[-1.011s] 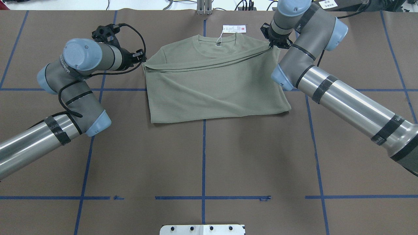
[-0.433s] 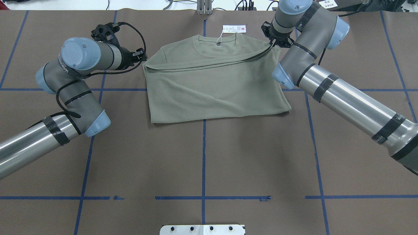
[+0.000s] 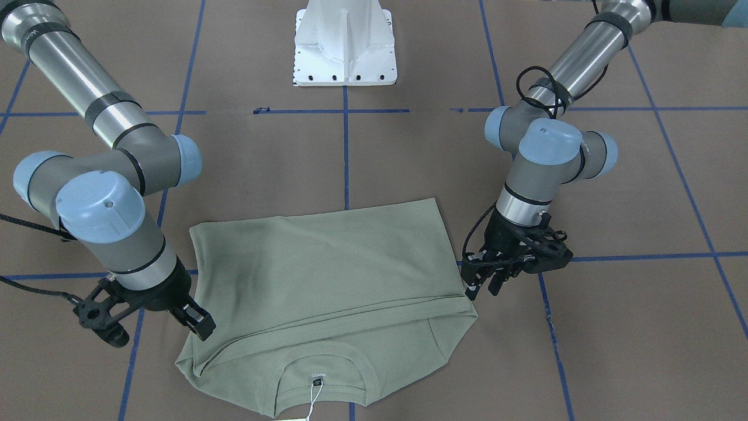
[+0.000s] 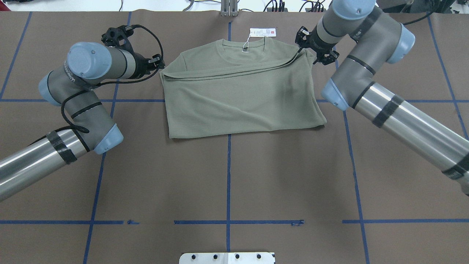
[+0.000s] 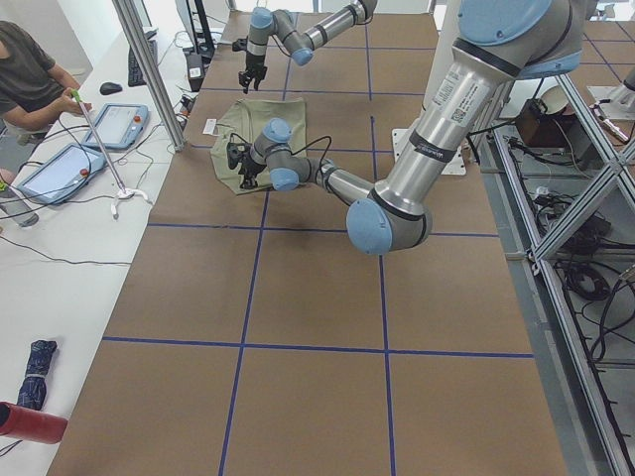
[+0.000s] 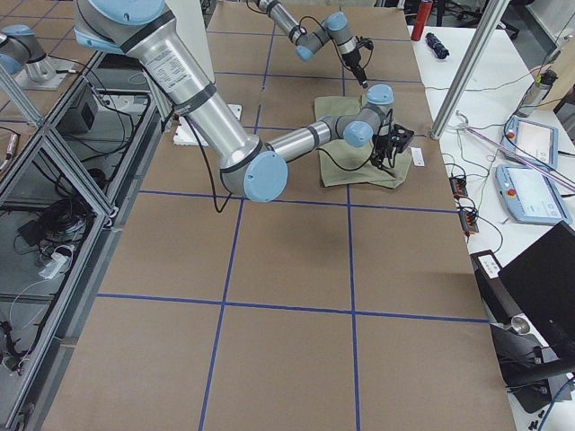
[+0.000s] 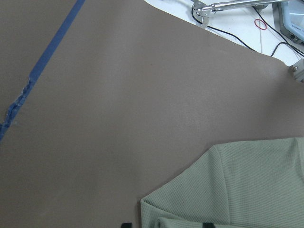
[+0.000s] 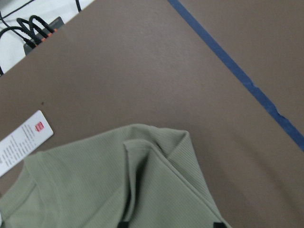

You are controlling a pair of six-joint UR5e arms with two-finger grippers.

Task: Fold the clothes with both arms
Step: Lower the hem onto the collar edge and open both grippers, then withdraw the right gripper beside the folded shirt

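Observation:
The sage-green shirt [image 4: 238, 95] lies folded at the far middle of the table, neck away from the robot, with its white hang tag [image 4: 263, 32] beyond the collar. My left gripper [image 4: 160, 65] is open at the shirt's left edge, by the end of the fold. In the front-facing view it [image 3: 482, 283] stands just above the cloth. My right gripper [image 4: 307, 49] is open over the shirt's far right corner. In both wrist views the fingertips stand wide apart with the cloth [image 7: 237, 190] [image 8: 118, 180] lying between them.
The brown table cover carries blue tape lines [image 4: 228, 176]. The white pedestal base [image 3: 346, 44] stands at the robot's side. Cables and a power strip [image 8: 38, 33] lie past the far edge. An operator [image 5: 30, 79] sits at a side desk.
My right arm's elbow and wrist have swung out to the right, and the gripper has shifted slightly at the far right corner. The shirt and my left arm have barely moved.

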